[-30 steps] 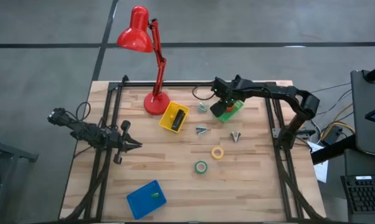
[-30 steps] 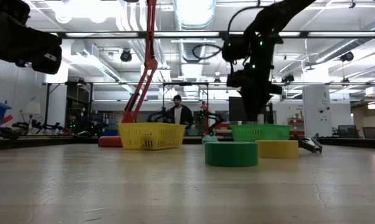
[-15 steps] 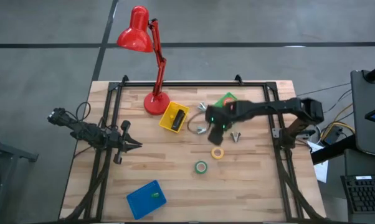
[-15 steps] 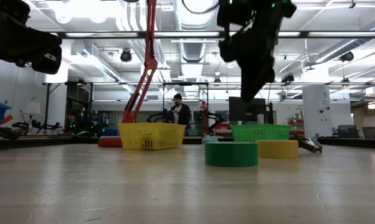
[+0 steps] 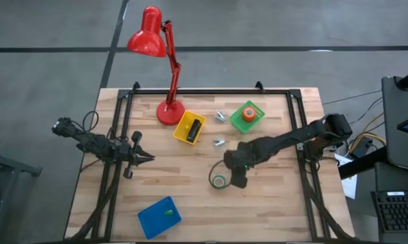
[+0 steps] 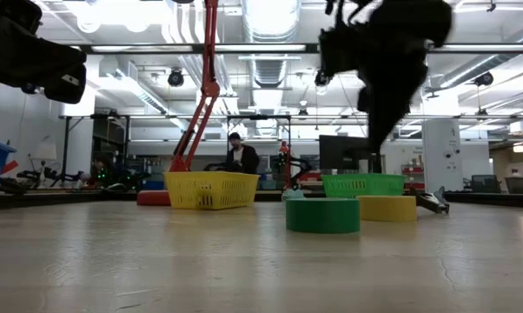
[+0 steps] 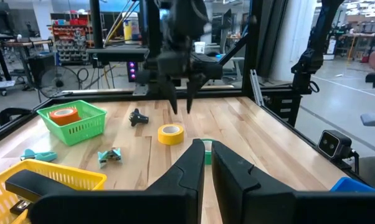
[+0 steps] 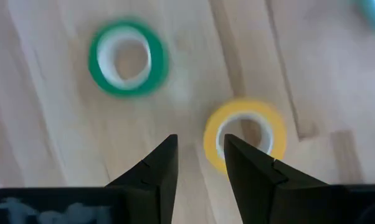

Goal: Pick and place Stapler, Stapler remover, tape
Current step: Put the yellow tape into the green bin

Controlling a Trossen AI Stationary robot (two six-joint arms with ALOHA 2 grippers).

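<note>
Right gripper [image 5: 238,177] over desk [image 5: 272,203] centre, fingers [image 8: 159,167] slightly spread, empty, above yellow tape [image 8: 245,134]; green tape [image 8: 128,59] just beside. High view: arm hides yellow roll, green roll mostly shows. Left wrist view shows orange tape [image 7: 65,115] in green basket [image 7: 72,122] and silvery claws [image 7: 110,155] nearby. Stapler [image 5: 194,131] in yellow basket [image 5: 190,128]. Blue bin [image 5: 158,216] at near edge. Red lamp [image 5: 156,47] at far edge. Left gripper [image 5: 144,157] parked at left side, fingers pressed together, empty.

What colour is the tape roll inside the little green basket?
Orange tape roll, clearest in the left wrist view, inside the green basket.
</note>
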